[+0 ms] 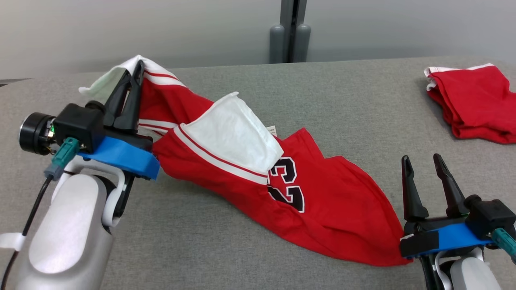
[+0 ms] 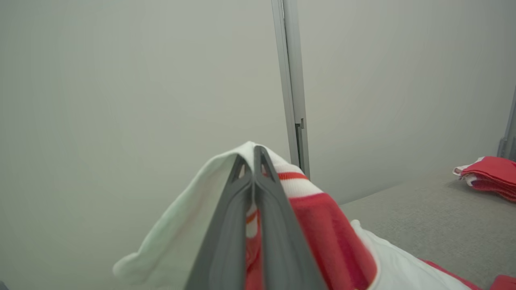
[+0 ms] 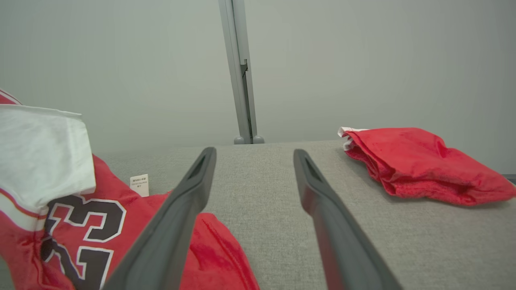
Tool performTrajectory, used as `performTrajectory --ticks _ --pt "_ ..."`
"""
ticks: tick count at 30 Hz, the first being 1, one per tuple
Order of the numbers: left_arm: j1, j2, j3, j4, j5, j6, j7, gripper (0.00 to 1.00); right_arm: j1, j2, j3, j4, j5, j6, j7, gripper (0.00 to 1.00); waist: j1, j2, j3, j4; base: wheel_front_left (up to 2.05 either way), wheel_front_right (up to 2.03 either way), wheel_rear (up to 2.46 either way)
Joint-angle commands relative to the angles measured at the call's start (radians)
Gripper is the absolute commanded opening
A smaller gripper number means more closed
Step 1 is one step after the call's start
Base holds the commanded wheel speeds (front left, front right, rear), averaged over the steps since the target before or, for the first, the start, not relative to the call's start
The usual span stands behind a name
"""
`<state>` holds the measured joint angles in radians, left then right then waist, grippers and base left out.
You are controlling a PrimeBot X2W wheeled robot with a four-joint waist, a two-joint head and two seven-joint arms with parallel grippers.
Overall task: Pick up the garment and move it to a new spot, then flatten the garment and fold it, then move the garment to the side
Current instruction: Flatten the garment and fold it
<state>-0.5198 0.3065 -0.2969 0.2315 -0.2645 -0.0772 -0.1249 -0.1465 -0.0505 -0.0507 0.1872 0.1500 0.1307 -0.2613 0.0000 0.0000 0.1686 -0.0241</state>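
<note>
Observed: left hand (image 1: 137,68) clamped shut on the white-striped edge of the red garment (image 1: 322,201), lifted near the far-left corner of the worktop (image 1: 242,249). Garment trails to the near-right edge, beside the right hand (image 1: 421,159), which is wide open and empty.

Grey fabric-topped table (image 1: 225,249) across whole foreground, fine weave, flat. Far edge straight, running L to R just below wall (image 1: 121,32). Wall pale grey-green, plain, matte, split into 2 panels by vertical metal post (image 1: 293,16) approx. centre. Post grey w/ dark slot down middle, small notch partway up in both wrist views. 2 rounded grey caps (image 1: 277,44) at post base, one each side, just behind table edge. Thin dark strip (image 1: 12,81) at far L beside table corner. Light soft & even, shadows faint on fabric.
</note>
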Motion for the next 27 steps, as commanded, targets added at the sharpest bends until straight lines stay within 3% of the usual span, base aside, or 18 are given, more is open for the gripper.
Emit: performTrajectory --ticks 1,11,20,21,22,23,27 --pt "-0.028 0.004 0.008 0.011 -0.004 -0.001 -0.006 0.00 -0.019 0.000 0.000 0.002 0.000 0.000 -0.005 1.00 0.0000 0.0000 0.005 -0.007 0.00 0.00 0.00" --pt "-0.149 0.056 0.020 0.188 -0.007 -0.019 -0.023 0.00 -0.061 0.000 -0.006 -0.001 -0.005 0.000 -0.005 1.00 0.0000 0.0000 0.088 -0.100 0.00 0.00 0.00" --pt "-0.213 0.070 0.016 0.446 -0.027 -0.033 -0.078 0.00 -0.085 0.000 -0.003 0.005 0.009 0.000 -0.005 1.00 0.0000 0.0000 0.148 -0.168 0.00 0.00 0.00" --pt "-0.216 0.064 0.017 0.471 -0.032 -0.034 -0.088 0.11 -0.087 0.000 -0.002 0.005 0.011 0.000 -0.006 1.00 0.0000 0.0000 0.152 -0.171 0.00 0.00 0.00" --pt "-0.217 0.059 0.017 0.495 -0.035 -0.034 -0.095 0.84 -0.088 0.000 -0.003 0.003 0.010 0.000 -0.006 1.00 0.0000 0.0000 0.153 -0.173 0.00 0.00 0.00" --pt "-0.218 0.057 0.016 0.518 -0.034 -0.034 -0.102 1.00 -0.088 0.000 -0.004 0.003 0.010 0.000 -0.006 1.00 0.0000 0.0000 0.154 -0.174 0.00 0.00 0.00" --pt "-0.229 0.056 0.025 0.560 -0.027 -0.026 -0.134 1.00 -0.082 0.000 -0.012 0.004 0.008 0.000 -0.006 1.00 0.0000 0.0000 0.151 -0.165 0.00 0.00 0.00"
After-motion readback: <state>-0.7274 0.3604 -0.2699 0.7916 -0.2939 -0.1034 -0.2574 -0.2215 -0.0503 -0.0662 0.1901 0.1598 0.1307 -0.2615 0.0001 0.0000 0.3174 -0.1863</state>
